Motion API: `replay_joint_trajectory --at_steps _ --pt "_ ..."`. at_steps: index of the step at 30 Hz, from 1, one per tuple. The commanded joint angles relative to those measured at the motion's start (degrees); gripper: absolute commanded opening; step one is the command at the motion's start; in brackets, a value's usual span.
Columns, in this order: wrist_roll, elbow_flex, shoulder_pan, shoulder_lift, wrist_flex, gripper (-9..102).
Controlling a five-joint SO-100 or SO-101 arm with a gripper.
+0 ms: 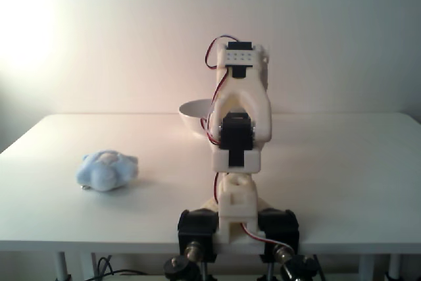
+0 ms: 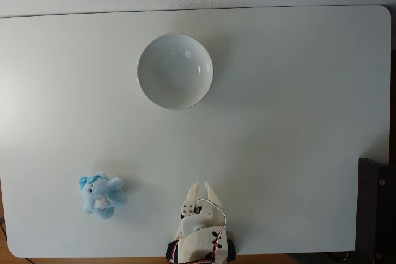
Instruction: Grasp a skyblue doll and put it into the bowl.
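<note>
Down on the white table (image 2: pixel 297 122) we see the skyblue doll (image 2: pixel 101 195). It is small, round and fuzzy, pale blue with a whitish patch in its middle. We use the bowl (image 2: pixel 175 71) as our landmark. In the fixed view from above, the doll lies well apart from the bowl, lower in the picture and off to the left, near the table's bottom edge. Nothing touches it. In the fixed view from behind the arm, the doll (image 1: pixel 107 170) sits to the left of the bowl (image 1: pixel 195 117) and closer to us, and a small metal bit shows at its lower left edge.

The bowl is plain white, round and smooth, and we see nothing inside it. From above it sits in the top half of the table, a little left of the middle.

Straight below the bowl in that view, near the bottom edge, is the gripper (image 2: pixel 202 185). Its 2 white fingers point up toward the bowl. The tips stand a small way apart with a narrow gap between them, and they hold nothing. The gripper is to the right of the doll, apart from it.

From behind, the white arm (image 1: pixel 241 129) is folded up over its base and hides part of the bowl. Red wires run along it.
</note>
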State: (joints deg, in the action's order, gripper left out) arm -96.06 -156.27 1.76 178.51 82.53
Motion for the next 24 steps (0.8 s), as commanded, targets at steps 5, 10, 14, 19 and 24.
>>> replay_joint_trajectory --at_steps 5,10,14,19,24 --pt "-0.35 1.67 0.18 16.26 0.09 5" --pt "-0.35 1.67 -0.35 16.35 0.09 5" --pt "-0.35 1.67 -0.44 16.35 0.09 5" --pt "-0.35 1.58 -0.44 16.35 0.09 5" --pt "-0.26 1.58 -0.44 16.44 0.09 5"
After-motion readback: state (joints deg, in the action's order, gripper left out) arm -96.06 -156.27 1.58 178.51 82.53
